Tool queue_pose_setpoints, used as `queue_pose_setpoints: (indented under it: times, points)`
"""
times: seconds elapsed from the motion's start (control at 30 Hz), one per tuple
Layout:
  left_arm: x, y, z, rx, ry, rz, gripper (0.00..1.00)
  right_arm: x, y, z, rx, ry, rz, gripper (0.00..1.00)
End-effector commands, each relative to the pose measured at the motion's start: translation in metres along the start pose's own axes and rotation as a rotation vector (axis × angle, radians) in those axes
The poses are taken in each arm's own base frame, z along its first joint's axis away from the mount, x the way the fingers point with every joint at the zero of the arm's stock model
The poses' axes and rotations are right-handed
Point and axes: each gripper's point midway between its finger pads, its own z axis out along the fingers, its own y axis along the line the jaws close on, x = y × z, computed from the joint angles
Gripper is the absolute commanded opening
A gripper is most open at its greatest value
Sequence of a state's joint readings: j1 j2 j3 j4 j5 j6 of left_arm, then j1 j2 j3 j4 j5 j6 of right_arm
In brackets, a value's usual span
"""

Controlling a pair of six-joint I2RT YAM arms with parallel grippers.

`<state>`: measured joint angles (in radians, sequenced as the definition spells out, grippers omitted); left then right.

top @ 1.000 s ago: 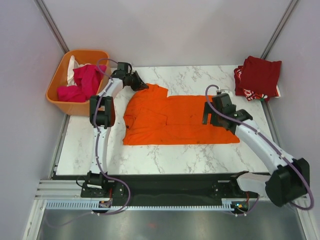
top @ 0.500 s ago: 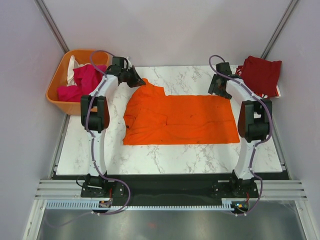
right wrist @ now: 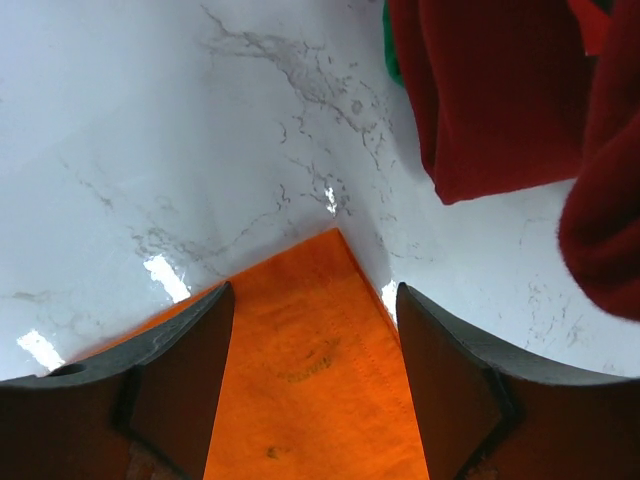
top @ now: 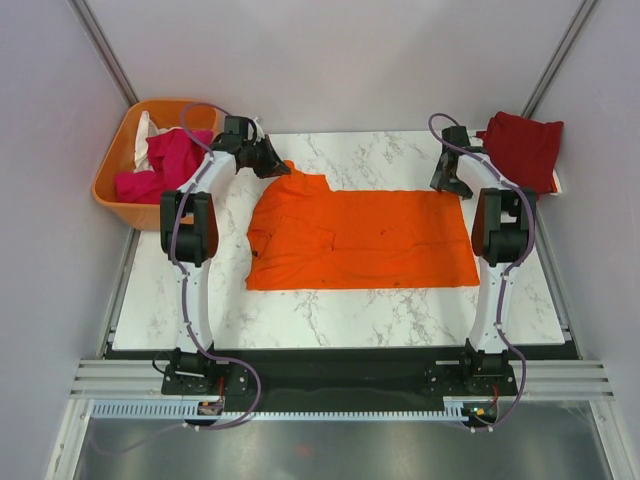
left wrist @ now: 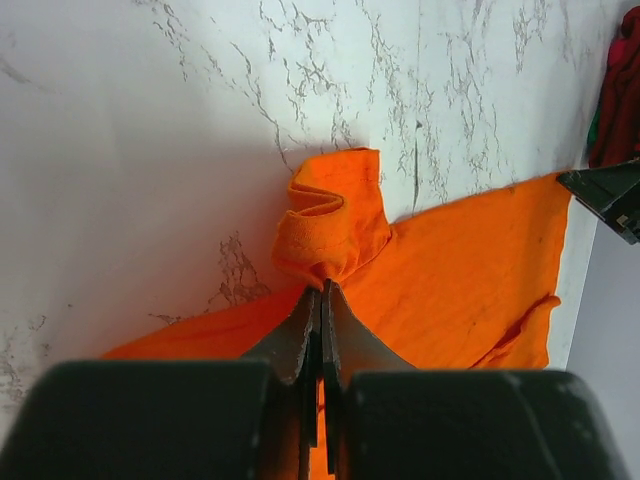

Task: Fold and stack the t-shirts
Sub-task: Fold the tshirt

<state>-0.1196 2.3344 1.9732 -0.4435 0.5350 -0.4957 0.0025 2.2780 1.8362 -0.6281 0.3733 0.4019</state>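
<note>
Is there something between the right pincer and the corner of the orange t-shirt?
Nothing visible. The open right pincer frames the orange t-shirt corner directly; the dark red shirts lie apart beside it.

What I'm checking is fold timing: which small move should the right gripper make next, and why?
Probably lower the right gripper and close it on the orange shirt's far corner. Its open fingers straddle that corner without pinching it, while the left gripper is shut on the shirt's opposite far end.
</note>
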Motion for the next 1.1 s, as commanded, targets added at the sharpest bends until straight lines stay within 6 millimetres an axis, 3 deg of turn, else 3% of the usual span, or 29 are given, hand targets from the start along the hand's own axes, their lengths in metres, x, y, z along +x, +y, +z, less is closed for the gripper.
queue_pose_setpoints:
  times: [0.0,0.2,0.23,0.3,0.33,0.53,0.67,0.9,1.07]
  points:
    - [-0.016,-0.028,-0.024,0.056,-0.045,0.085,0.02,-0.008,-0.013,0.011,0.019,0.001,0.022,0.73]
    - [-0.013,-0.025,-0.021,0.056,-0.035,0.087,0.02,0.009,-0.009,0.023,-0.006,0.028,0.035,0.54]
    - [-0.013,-0.025,-0.022,0.055,-0.035,0.087,0.02,0.010,-0.008,0.025,-0.012,0.026,0.036,0.42]
    - [-0.013,-0.024,-0.021,0.055,-0.035,0.092,0.02,0.009,-0.007,0.024,-0.015,0.024,0.034,0.31]
    - [-0.014,-0.024,-0.021,0.054,-0.037,0.096,0.02,0.004,-0.006,0.023,-0.020,0.015,0.035,0.23]
    - [-0.025,-0.036,-0.033,0.071,-0.066,0.168,0.02,-0.019,-0.004,0.004,-0.047,-0.027,0.034,0.03]
    - [-0.033,-0.052,-0.051,0.079,-0.097,0.226,0.02,-0.029,-0.002,-0.020,-0.088,-0.045,0.030,0.00]
    - [-0.035,-0.077,-0.087,0.091,-0.133,0.291,0.02,-0.045,-0.009,-0.078,-0.148,-0.103,0.035,0.00]
    - [-0.018,-0.080,-0.105,0.088,-0.112,0.305,0.02,-0.025,-0.016,-0.099,-0.166,-0.087,0.022,0.00]
